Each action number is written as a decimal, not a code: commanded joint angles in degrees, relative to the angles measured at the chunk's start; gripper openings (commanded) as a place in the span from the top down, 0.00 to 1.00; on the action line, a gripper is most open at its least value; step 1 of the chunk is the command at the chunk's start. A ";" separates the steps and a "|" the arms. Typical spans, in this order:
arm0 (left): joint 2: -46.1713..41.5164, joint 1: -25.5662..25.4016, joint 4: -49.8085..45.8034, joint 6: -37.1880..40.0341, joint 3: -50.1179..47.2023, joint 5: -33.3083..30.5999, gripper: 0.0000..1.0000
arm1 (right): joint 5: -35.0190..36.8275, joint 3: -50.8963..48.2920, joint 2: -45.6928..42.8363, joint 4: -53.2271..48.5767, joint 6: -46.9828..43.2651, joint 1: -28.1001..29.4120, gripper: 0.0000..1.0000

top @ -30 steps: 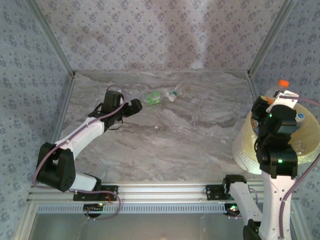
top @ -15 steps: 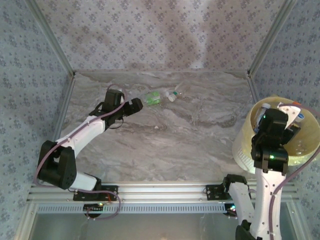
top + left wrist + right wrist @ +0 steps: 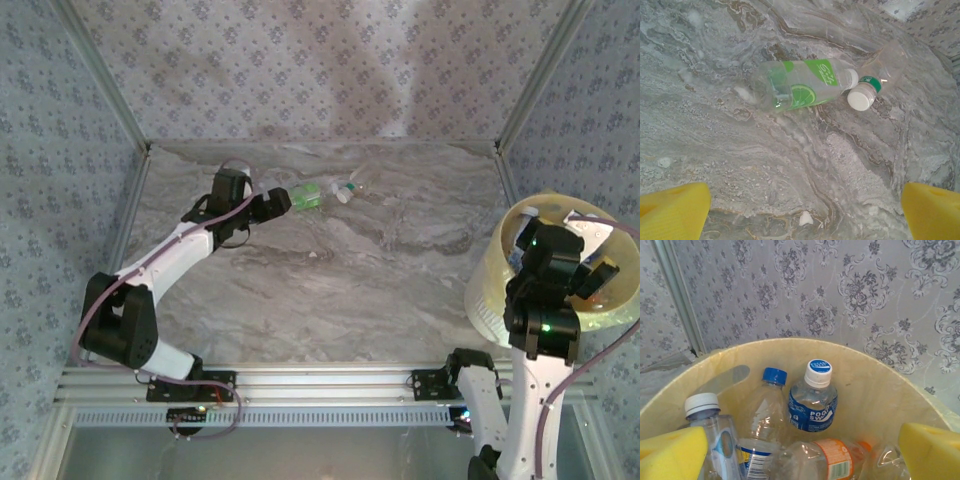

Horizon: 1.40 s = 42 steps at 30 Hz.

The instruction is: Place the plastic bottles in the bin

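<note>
The left gripper (image 3: pixel 805 212) hangs low over the marbled worktop (image 3: pixel 380 290) near its far edge, left of the middle. Its yellow pads (image 3: pixel 672 212) are spread wide with nothing between them. Just beyond them a green-labelled bottle (image 3: pixel 800 87) lies on its side, and a clear bottle with a white cap (image 3: pixel 875 75) lies touching its neck end. Both rest flat on the worktop, apart from the pads. The pale-yellow bin (image 3: pixel 875 385) stands at the right edge of the worktop. The right gripper (image 3: pixel 800 455) hovers above its opening, jaws wide and empty. Inside the bin are several bottles: a blue-labelled bottle (image 3: pixel 813 400) with a white cap, a blue-capped bottle (image 3: pixel 765 415) beside it, a white-capped bottle (image 3: pixel 710 432) at the left, and an orange-labelled bottle (image 3: pixel 832 460) lying across the front.
</note>
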 commanded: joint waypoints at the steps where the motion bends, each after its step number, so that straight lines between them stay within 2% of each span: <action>1: 0.81 0.27 -0.45 3.51 2.51 1.24 0.02 | -2.63 1.36 -0.50 1.06 2.00 -0.29 0.00; 3: 1.33 0.27 -1.40 5.86 3.27 1.35 0.02 | -7.14 1.19 -1.23 1.96 2.04 -0.29 0.00; 11: 7.54 -0.08 -5.21 20.73 9.21 6.59 0.02 | -35.92 -0.13 -2.48 8.66 0.44 -0.04 0.00; 16: 12.31 -0.26 -4.97 30.75 12.93 5.58 0.02 | -48.67 -1.65 -2.37 13.08 1.43 0.72 0.00; 22: 17.41 -0.18 -2.22 44.65 16.74 6.31 0.02 | -59.96 -3.46 -2.06 18.68 4.86 2.32 0.00; 26: 20.58 -0.04 1.94 58.01 16.36 8.74 0.02 | -63.01 -4.93 -1.11 22.48 8.40 4.31 0.00; 32: 26.94 0.80 -0.74 68.43 22.45 6.76 0.02 | -62.03 -4.78 1.25 23.24 7.74 10.20 0.00; 42: 35.19 1.34 -0.04 75.23 29.04 6.36 0.04 | -56.10 -5.50 7.57 27.47 6.50 23.16 0.00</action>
